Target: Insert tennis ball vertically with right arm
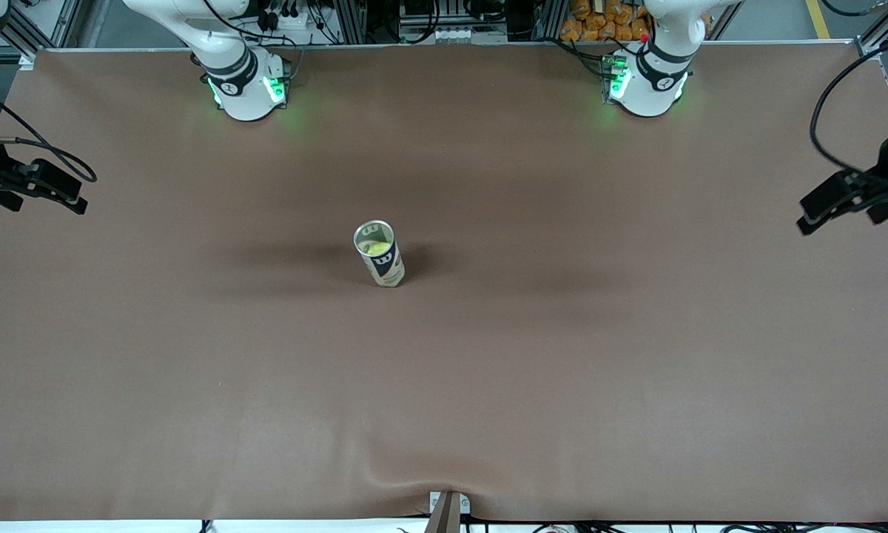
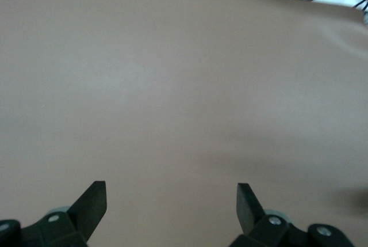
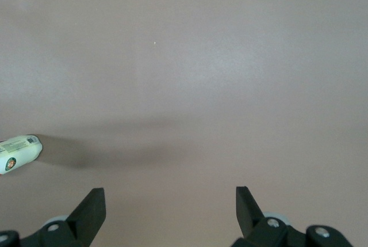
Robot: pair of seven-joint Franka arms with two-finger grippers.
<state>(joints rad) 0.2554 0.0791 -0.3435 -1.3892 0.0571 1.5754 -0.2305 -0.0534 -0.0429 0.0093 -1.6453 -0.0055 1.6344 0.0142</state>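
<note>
Brown cloth: covers the whole table (image 1: 636,355), matte, with a slight pucker at the edge nearest the front camera.
Can: a tennis-ball can (image 1: 379,263) stands upright near the table's middle, somewhat toward the right arm's end, mouth open to the top. In the right wrist view only its base end shows (image 3: 20,152).
Ball: a yellow-green tennis ball (image 1: 377,248) sits inside the can, visible just below the rim. No other ball lies loose on the cloth in any view.
Right gripper: the right gripper (image 3: 171,209) hangs over bare cloth at the right arm's end of the table, well apart from the can. Fingers spread wide, nothing between them.
Left gripper: the left gripper (image 2: 171,204) moves over bare cloth at the left arm's end, fingers likewise wide apart and empty.
Stage, judged: the insertion looks already made, with the ball seated and the can upright, so the step in hand reads as the right arm standing clear.
Doing it well, judged: keep the right arm high and away from the can; it is tall and narrow, and a brush from a finger or cable would likely tip it. Check that the ball sits fully below the rim.
Risk, judged: a toppled can rolling on the cloth.
</note>
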